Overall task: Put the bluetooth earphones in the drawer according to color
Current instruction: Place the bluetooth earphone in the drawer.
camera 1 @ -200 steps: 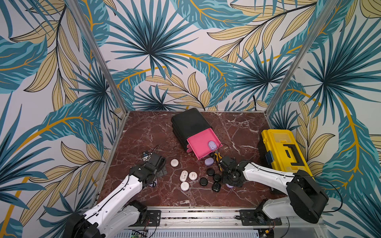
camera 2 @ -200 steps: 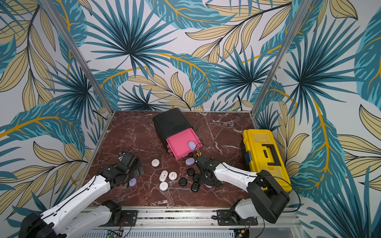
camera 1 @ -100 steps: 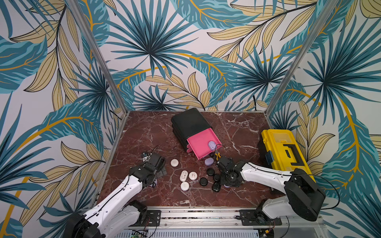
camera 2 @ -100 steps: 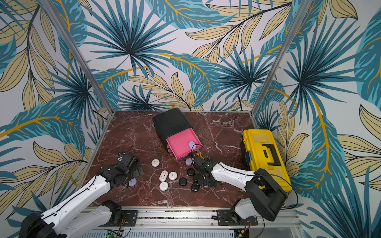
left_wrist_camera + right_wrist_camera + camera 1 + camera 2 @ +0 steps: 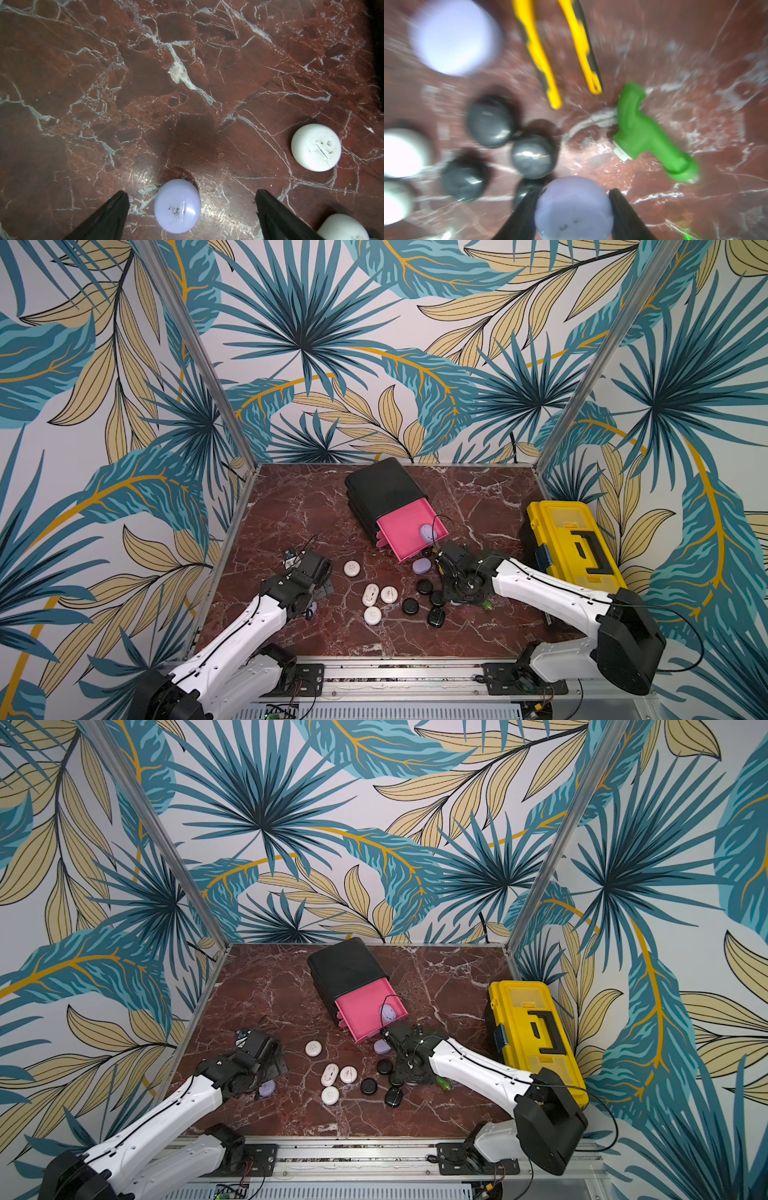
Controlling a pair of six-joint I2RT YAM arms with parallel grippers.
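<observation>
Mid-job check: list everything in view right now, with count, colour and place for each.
drawer cabinet: one, black, back middle of the table; its top pink drawer is pulled open
lilac cases: four; one in the open drawer, one on the table just before it, one between the left fingers, one in the right grip
white cases: four, table centre
black cases: four, right of the white ones
toolbox: one, yellow, right table edge
tool: one, green, beside the right gripper
pliers: one, yellow handles, beside the right gripper
table: one, red-brown marble
left gripper: black, open, not touching
right gripper: black, shut on a lilac case
</observation>
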